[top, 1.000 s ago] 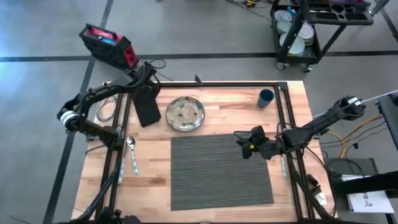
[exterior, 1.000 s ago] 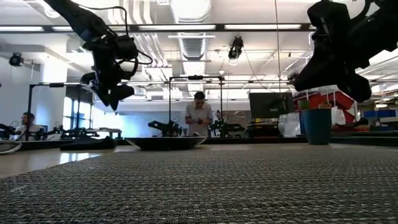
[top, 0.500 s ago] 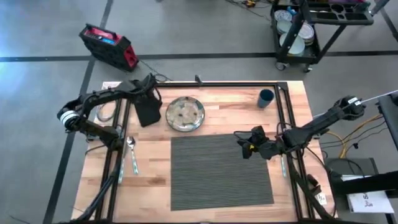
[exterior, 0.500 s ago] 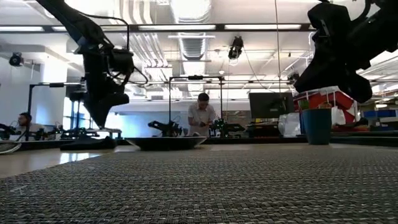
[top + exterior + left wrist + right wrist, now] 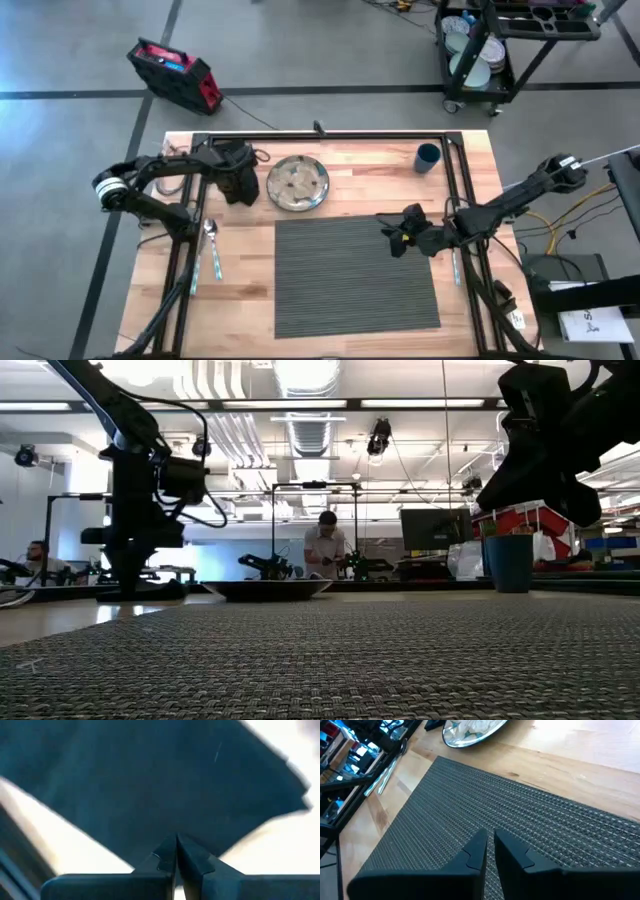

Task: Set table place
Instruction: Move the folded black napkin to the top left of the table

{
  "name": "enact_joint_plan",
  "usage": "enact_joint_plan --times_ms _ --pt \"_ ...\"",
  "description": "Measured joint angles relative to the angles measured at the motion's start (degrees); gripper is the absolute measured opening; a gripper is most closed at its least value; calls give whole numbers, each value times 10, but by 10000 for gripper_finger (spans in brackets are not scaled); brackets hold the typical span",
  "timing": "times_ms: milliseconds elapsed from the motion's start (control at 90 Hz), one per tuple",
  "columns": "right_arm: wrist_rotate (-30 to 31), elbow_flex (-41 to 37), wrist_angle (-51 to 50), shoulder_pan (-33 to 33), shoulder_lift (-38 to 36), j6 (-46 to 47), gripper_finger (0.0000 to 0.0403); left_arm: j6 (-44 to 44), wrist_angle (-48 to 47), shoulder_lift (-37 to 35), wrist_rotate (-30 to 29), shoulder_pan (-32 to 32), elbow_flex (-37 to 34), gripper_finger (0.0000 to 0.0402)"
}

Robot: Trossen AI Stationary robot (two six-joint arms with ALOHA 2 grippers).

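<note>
Mostly hidden, black napkin under left end effector.

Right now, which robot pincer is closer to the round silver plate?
The left one. The left pincer sits just beside the round silver metal plate, pinching the black cloth napkin. The right pincer hovers farther off, over the dark grey ribbed placemat.

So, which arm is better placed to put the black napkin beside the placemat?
The left: its gripper is at the napkin, jaws shut on it. The right gripper hangs over the placemat.
</note>
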Motion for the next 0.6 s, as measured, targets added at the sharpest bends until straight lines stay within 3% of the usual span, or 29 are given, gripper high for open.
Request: enact_joint_plan --times_ms 322,600 --pt "-2 0 0 0 0 -3 18 -38 -59 -47 -55 -11 0 0" --pt "-2 0 0 0 0 -8 18 -108 82 -124 -114 -15 -14 0"
